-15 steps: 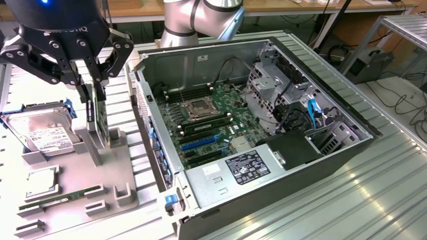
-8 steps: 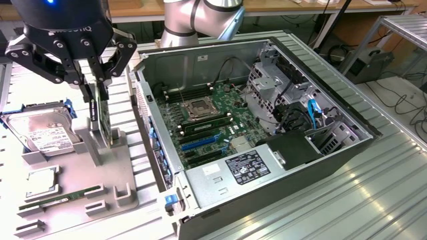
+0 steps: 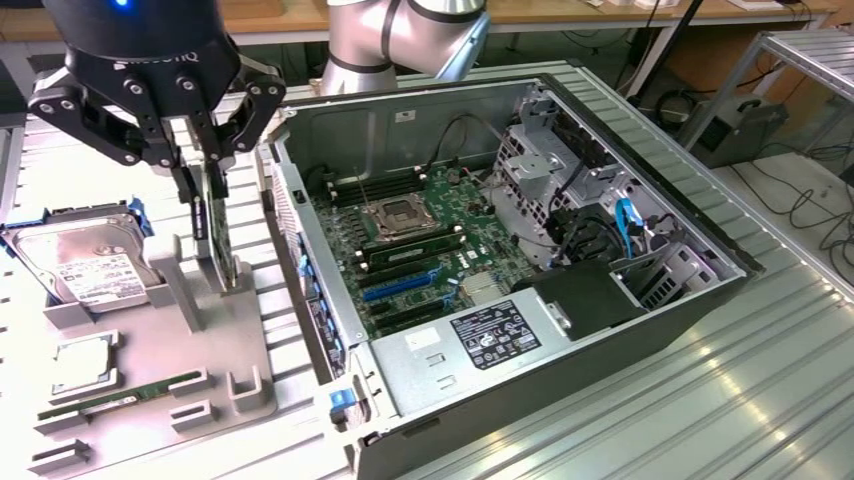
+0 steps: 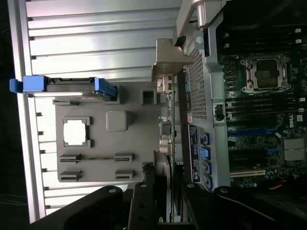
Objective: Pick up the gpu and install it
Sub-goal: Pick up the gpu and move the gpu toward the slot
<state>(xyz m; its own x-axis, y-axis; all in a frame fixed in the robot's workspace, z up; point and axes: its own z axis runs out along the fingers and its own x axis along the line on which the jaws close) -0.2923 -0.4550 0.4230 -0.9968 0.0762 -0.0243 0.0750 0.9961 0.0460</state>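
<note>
1. Black and thin, the gpu stands on edge at the grey holder, just beside the open computer case. The gripper is pinching the card's upper edge between its fingers.
2. Risk, grip: the hold is narrow and sits high on a long card. Any sideways load would likely make the card pivot or slip between the pads.
3. Risk, holder: whether the lower edge is clear of the holder's posts cannot be told. A tilted lift could snag it there.
4. Risk, case: the case wall stands close to the card. A low or skewed path could strike the rim, and a misaligned approach to the blue slots on the motherboard could stress the connector edge.
5. Appearance: a flat, dark rectangular board. In the wrist view it appears edge-on as a slim line, with a silver metal bracket at the end far from the fingers.
</note>
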